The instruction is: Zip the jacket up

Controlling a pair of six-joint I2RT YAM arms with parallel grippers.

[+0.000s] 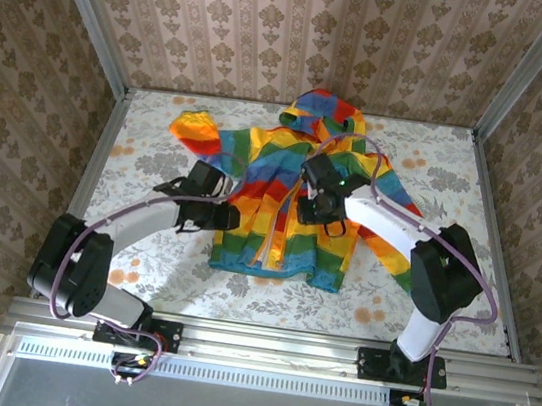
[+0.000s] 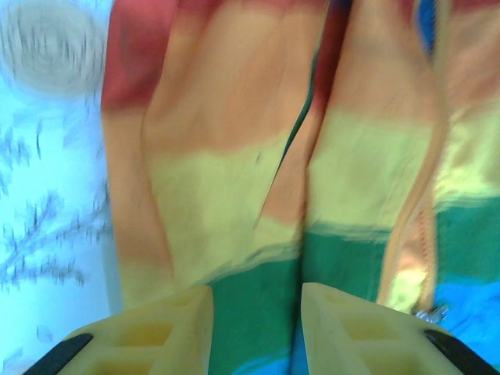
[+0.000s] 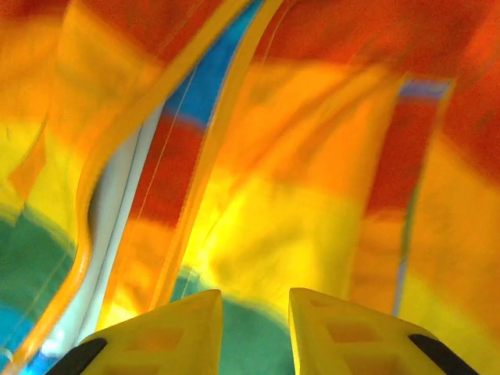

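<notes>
The rainbow-striped jacket (image 1: 293, 191) lies flat mid-table, hood toward the far wall, its front parted along the orange zipper (image 1: 277, 229). My left gripper (image 1: 225, 219) hovers at the jacket's lower left panel. In the left wrist view the left gripper (image 2: 256, 293) is open over the green stripe, with the zipper tape (image 2: 414, 250) and a small metal pull (image 2: 431, 314) just to its right. My right gripper (image 1: 325, 214) is over the right front panel. Seen from the right wrist, the right gripper (image 3: 255, 295) is open above yellow and green fabric, and the zipper edges (image 3: 207, 156) frame pale lining (image 3: 117, 203) on the left.
The jacket rests on a floral white tablecloth (image 1: 141, 266). One sleeve (image 1: 197, 130) reaches to the far left, the other (image 1: 387, 240) lies under the right arm. Patterned walls with metal rails (image 1: 494, 234) enclose the table on three sides.
</notes>
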